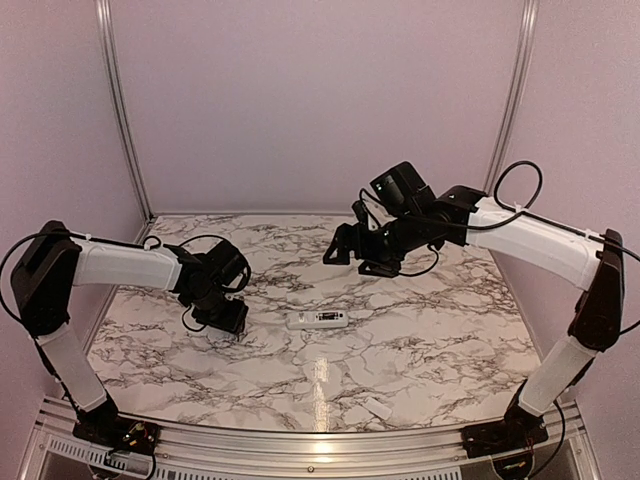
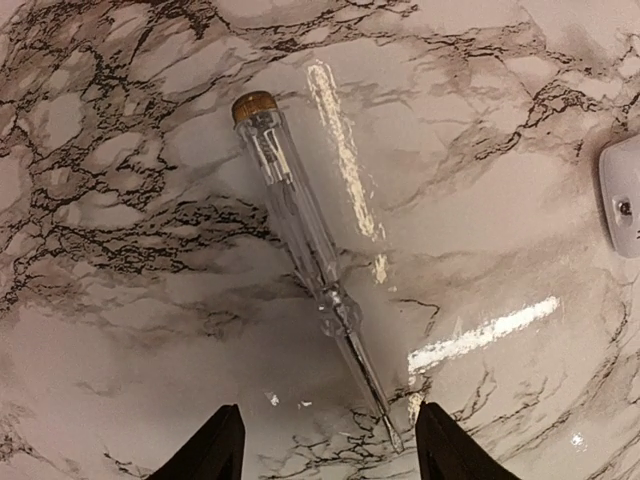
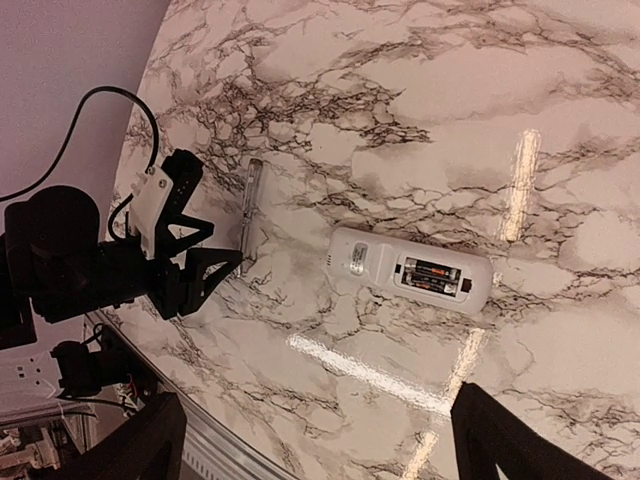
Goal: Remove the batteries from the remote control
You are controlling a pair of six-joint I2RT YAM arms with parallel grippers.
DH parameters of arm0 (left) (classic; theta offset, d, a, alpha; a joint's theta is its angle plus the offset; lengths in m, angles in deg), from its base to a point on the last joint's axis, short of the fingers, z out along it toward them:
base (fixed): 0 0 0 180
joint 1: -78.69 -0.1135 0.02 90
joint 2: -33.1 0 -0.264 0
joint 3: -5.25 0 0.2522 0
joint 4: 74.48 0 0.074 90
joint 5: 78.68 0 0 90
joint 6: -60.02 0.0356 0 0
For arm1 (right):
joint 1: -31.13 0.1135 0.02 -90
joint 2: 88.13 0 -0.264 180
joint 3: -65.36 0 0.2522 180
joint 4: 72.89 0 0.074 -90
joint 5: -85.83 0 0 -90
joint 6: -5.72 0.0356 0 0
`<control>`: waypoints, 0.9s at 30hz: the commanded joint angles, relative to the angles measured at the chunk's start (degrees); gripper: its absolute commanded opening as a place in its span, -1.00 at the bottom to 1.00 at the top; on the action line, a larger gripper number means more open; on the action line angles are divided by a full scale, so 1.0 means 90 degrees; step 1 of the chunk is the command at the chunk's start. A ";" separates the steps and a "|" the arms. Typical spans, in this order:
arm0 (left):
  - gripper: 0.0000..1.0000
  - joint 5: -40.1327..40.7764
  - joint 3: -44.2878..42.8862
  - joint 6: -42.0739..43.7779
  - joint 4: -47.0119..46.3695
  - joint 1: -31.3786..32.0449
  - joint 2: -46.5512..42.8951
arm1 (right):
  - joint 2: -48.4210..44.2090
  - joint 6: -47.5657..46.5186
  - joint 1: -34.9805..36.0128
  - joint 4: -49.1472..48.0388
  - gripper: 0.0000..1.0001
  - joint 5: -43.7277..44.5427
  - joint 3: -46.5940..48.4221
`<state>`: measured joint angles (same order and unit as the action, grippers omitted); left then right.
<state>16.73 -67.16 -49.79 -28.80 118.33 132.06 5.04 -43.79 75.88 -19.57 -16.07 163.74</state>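
Note:
The white remote control (image 1: pixel 318 319) lies back-up in the middle of the marble table, its cover off. In the right wrist view the remote (image 3: pixel 380 260) shows two dark batteries (image 3: pixel 432 277) side by side in the open compartment. My right gripper (image 3: pixel 320 455) is open and empty, held high above the remote; it also shows in the top view (image 1: pixel 355 258). My left gripper (image 1: pixel 215 320) is open and empty, low over the table left of the remote. In the left wrist view its jaws (image 2: pixel 328 450) straddle the tip of a clear-handled thin tool (image 2: pixel 300 230). The remote's end (image 2: pixel 625 195) shows at the right edge.
A small white flat cover piece (image 1: pixel 377 407) lies near the front edge, right of centre. The tool (image 3: pixel 250 215) lies on the table under the left gripper (image 3: pixel 190 270). Walls enclose the table on the back and both sides.

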 commanded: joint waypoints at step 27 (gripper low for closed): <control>-0.62 0.0016 -0.0514 -0.0189 -0.0263 -0.0021 0.0814 | 0.0388 -0.0108 -0.0021 0.0375 0.82 -0.0099 0.0644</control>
<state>17.32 -70.73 -51.98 -29.21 118.33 137.35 8.34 -44.06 75.91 -17.67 -17.10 167.67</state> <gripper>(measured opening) 0.229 0.908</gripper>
